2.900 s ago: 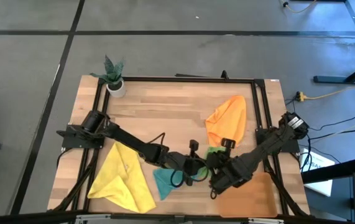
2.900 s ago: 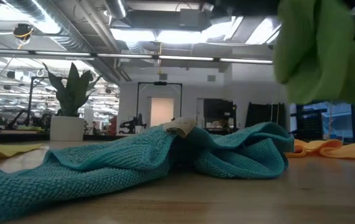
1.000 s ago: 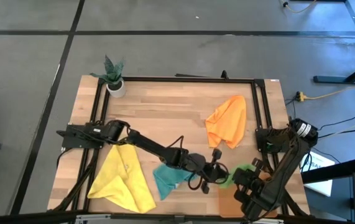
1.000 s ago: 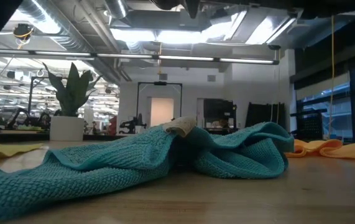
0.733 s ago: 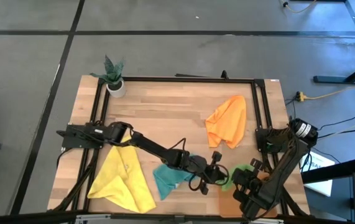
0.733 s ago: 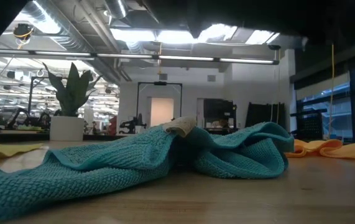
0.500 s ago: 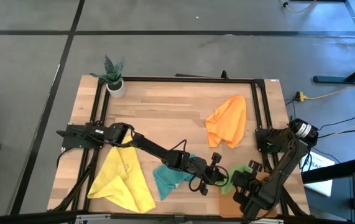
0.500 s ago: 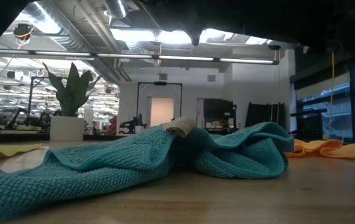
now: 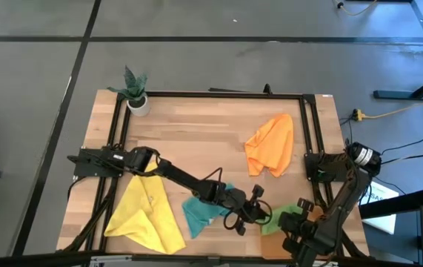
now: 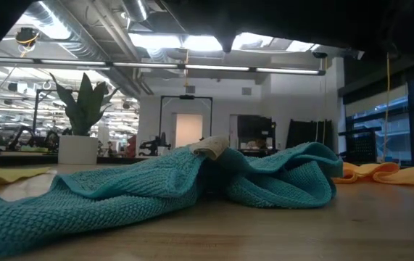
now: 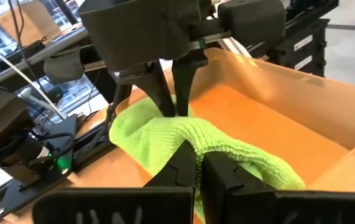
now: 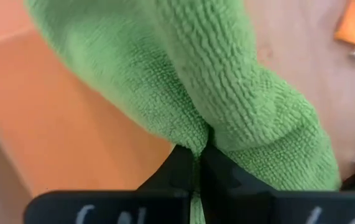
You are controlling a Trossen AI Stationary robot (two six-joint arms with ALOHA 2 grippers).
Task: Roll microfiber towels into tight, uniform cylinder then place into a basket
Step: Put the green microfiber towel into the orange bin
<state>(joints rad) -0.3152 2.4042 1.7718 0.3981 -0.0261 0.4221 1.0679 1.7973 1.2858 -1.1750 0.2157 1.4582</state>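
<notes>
The green towel [image 9: 276, 219] is bunched up low over the translucent orange-brown basket [image 9: 270, 242] at the table's near right. Both grippers are shut on it. My left gripper [image 11: 194, 167] reaches it from the table's left. My right gripper [image 11: 174, 106] comes down on it from above, and its own view shows it too [image 12: 199, 167]. The teal towel [image 9: 200, 213] lies crumpled beside the basket, on its left. The yellow towel [image 9: 148, 211] lies at the near left and the orange towel [image 9: 270, 144] at the far right. My left gripper pinches a raised fold [image 11: 193, 138] of the green towel between its two fingers, coming about level from the table's left. The cloth bulges out on both sides of the fingers, over the basket's floor [image 11: 258, 130]. My right gripper pinches a bunched fold at the top of the green towel [image 12: 207, 132] between its two fingers [image 11: 182, 87], which point down from above. The cloth hangs in thick folds on both sides of the fingers, over the basket's floor [image 12: 71, 124]. Whether it rests there I cannot tell.
A small white plant pot [image 9: 138, 104] stands at the far left corner. A black frame [image 9: 211, 94] runs along the table's edges. The low view shows the teal towel [image 10: 192, 181] heaped across the middle. Bare wood lies in the table's far middle.
Both grippers have gone a little toward the table's near edge with the green towel, staying shut on it. The towel now sits farther over the basket.
</notes>
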